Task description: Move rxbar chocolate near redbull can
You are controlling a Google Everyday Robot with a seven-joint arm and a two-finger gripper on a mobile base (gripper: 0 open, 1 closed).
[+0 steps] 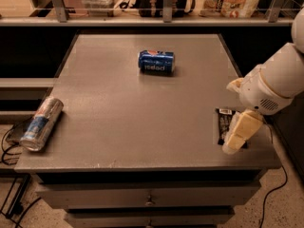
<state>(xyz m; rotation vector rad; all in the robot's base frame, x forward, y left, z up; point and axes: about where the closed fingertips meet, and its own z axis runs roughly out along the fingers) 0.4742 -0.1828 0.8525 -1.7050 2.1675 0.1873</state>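
Camera view shows us the cream-coloured gripper [232, 145] at the end of the round white robot arm [278, 77]. It points down over the right edge of the flat grey table [118, 103]. It is spread apart. It covers the right side of the small flat black rxbar chocolate [222, 127], which lies on the table. We can't say if it touches the bar. The short blue Pepsi can [156, 61] lies on its side near the back. The slim silver and blue redbull can [42, 123] lies on its side at the left edge, well apart from the bar.
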